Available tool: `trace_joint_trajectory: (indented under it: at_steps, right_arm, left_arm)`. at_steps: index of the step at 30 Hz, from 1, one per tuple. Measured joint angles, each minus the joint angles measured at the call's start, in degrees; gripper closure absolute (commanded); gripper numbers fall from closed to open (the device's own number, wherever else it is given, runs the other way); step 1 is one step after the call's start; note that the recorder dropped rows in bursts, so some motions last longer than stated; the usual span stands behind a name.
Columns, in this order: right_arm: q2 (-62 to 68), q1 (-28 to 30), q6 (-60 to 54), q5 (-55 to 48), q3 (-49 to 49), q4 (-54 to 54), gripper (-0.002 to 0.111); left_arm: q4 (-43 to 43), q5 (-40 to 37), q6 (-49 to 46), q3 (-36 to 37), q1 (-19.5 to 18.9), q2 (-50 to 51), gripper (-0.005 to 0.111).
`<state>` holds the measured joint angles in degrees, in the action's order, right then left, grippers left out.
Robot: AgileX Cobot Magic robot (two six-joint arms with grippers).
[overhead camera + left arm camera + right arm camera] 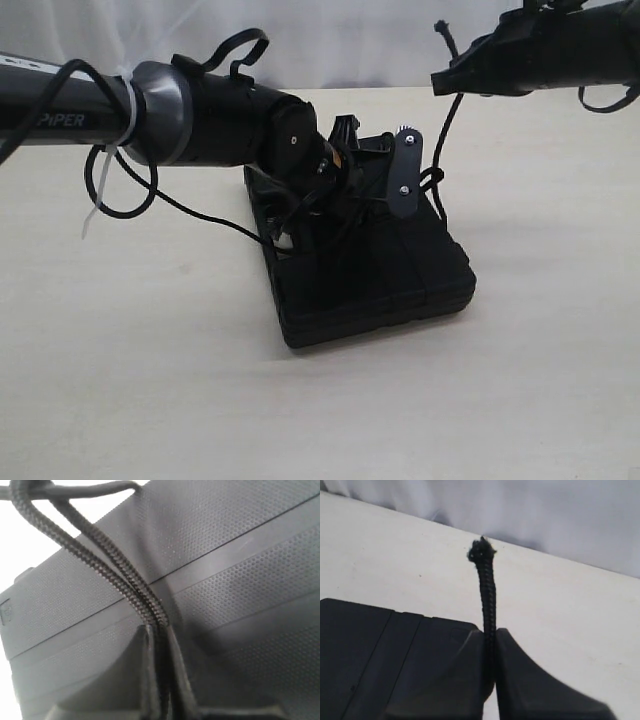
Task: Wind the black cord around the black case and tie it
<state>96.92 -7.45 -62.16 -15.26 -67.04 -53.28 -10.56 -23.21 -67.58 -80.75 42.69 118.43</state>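
The black case (pixel 385 285) lies flat on the pale table, its ribbed lid (pixel 240 555) filling the left wrist view. My left gripper (pixel 352 195) is low over the case's far end, shut (pixel 161 632) on two strands of the black cord (pixel 100 555), which run up across the lid. High at the right, my right gripper (pixel 447 78) is shut (pixel 490 636) on the cord's end. The knotted tip (pixel 481 550) (pixel 441 30) sticks out past the fingers. From there the cord (pixel 446 140) hangs down to the case's far right edge. A case corner (pixel 370 645) lies below the right gripper.
The pale table (pixel 150 360) spreads all round the case. A white curtain (pixel 350 40) hangs along the back edge. A thin glossy cable (pixel 180 205) and a white zip tie (pixel 95 195) dangle from the left arm.
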Motion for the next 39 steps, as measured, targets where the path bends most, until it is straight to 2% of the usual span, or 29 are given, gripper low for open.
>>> trace_joint_trajectory:
  at_steps: [10,19,24,27,30,33,39]
  right_arm:
    - [-0.2,-0.1,0.0,8.6,0.0,0.0,0.104]
    - [-2.1,-0.1,0.4,11.6,0.3,-0.1,0.104]
    - [-2.8,2.7,0.4,11.0,0.3,-0.2,0.104]
    - [-2.8,4.9,1.2,8.8,0.3,-0.2,0.104]
    - [-2.8,7.5,1.6,7.2,0.3,-0.2,0.104]
    - [-3.1,9.2,1.6,7.5,0.3,-0.2,0.104]
    - [-3.1,10.2,1.8,9.9,1.8,-0.1,0.104]
  left_arm:
    - [0.4,0.4,0.0,0.0,-0.1,0.0,0.107]
    - [0.1,-0.1,0.0,-0.2,-4.7,0.0,0.107]
    - [0.0,-0.5,0.0,-0.2,-5.2,0.0,0.106]
    - [0.0,-0.5,0.0,-0.2,-5.2,0.0,0.097]
    - [0.0,-0.9,0.0,-0.2,-5.2,0.0,0.079]
    - [0.6,-2.7,0.0,0.0,-5.4,0.0,0.068]
    - [1.0,-3.5,0.0,0.0,-5.4,-0.3,0.065]
